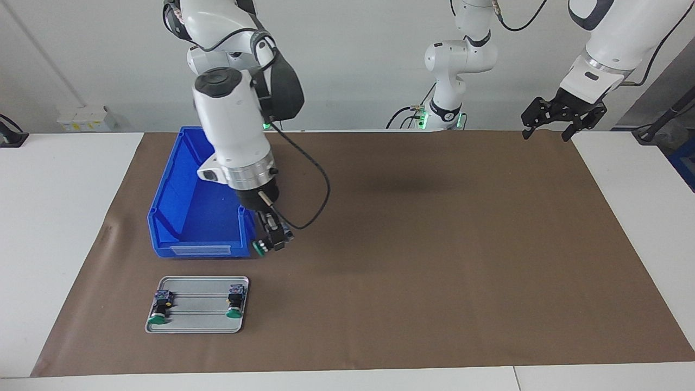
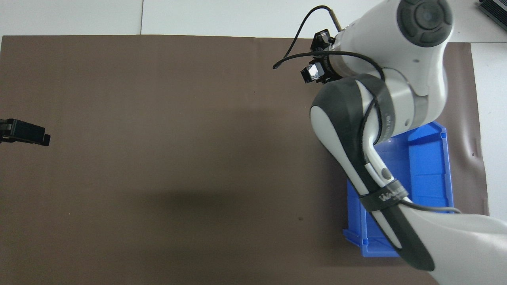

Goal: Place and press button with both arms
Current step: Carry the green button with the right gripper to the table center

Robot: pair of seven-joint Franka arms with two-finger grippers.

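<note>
My right gripper [image 1: 274, 238] is shut on a button [image 1: 259, 248] with a green cap, held high over the brown mat beside the blue bin's corner and off to the side of the tray. In the overhead view this gripper [image 2: 317, 71] shows past the arm's wrist, and the button is hidden. Two more green-capped buttons [image 1: 160, 310] [image 1: 235, 304] lie on a small metal tray [image 1: 198, 282], one at each end. My left gripper [image 1: 548, 130] hangs open and empty in the air over the middle of the mat's edge at the left arm's end; it also shows in the overhead view [image 2: 23, 132].
A blue open bin [image 1: 184, 212] stands on the mat nearer to the robots than the tray; it also shows in the overhead view [image 2: 429, 166]. The brown mat [image 1: 434, 260] covers most of the white table. The right arm hides the tray in the overhead view.
</note>
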